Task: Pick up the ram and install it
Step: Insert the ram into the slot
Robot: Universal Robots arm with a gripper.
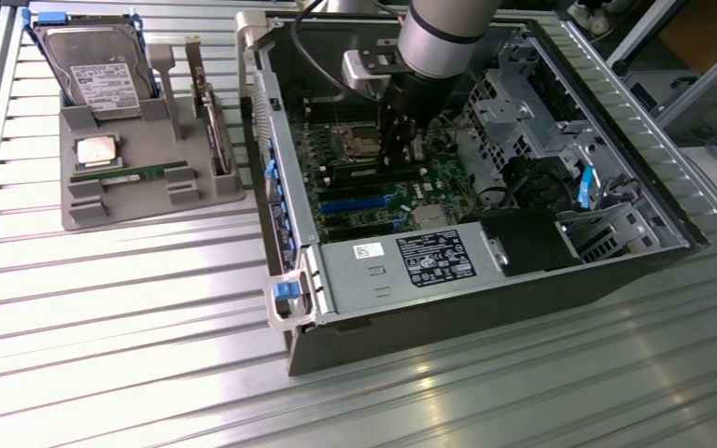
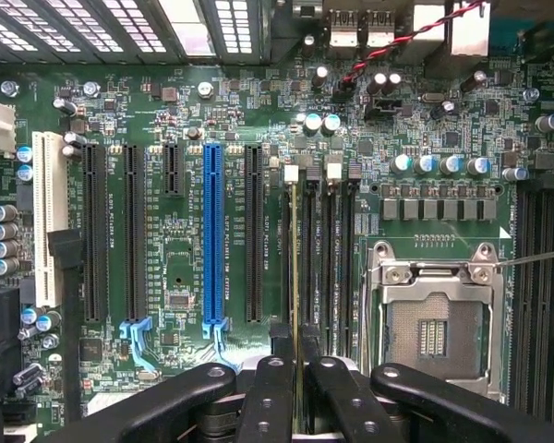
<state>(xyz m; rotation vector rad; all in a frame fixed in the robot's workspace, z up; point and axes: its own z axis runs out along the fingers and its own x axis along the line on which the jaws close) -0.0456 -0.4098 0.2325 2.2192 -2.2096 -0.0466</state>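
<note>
One grey holder (image 1: 141,210) sits on the table (image 1: 147,317) at the exterior view's left. It carries a hard drive (image 1: 97,65) standing at the back, a square silver processor chip (image 1: 97,149), and a spare green stick (image 1: 128,174) standing on edge in front of the chip. The drive has a white label with print, too small to read.

Further right is the open computer case (image 1: 458,327). The arm (image 1: 446,37) reaches down into it, and the gripper (image 1: 402,140) is low over the motherboard (image 1: 346,201).

In the wrist view the gripper (image 2: 297,369) has its fingers (image 2: 268,388) pressed nearly together, pinching the ram (image 2: 296,268). The ram shows edge-on as a thin pale line running along the memory slots (image 2: 337,258), between the blue expansion slot (image 2: 212,235) and the empty processor socket (image 2: 434,323). Whether its lower edge is already in a slot or just above it — cannot tell.

Step in hand, as I judge it: install. Pick-up looks done, with the ram lined up at its slot. Seating it would call for the stick staying square to the slot, the notch matched, and an even push straight down — tilt risks jamming one end.

Writing: the power supply (image 1: 384,280) at the case's near side has a black label (image 1: 440,257) and a small white sticker (image 1: 365,250), neither legible. There is white lettering beside the expansion slots, not readable.
</note>
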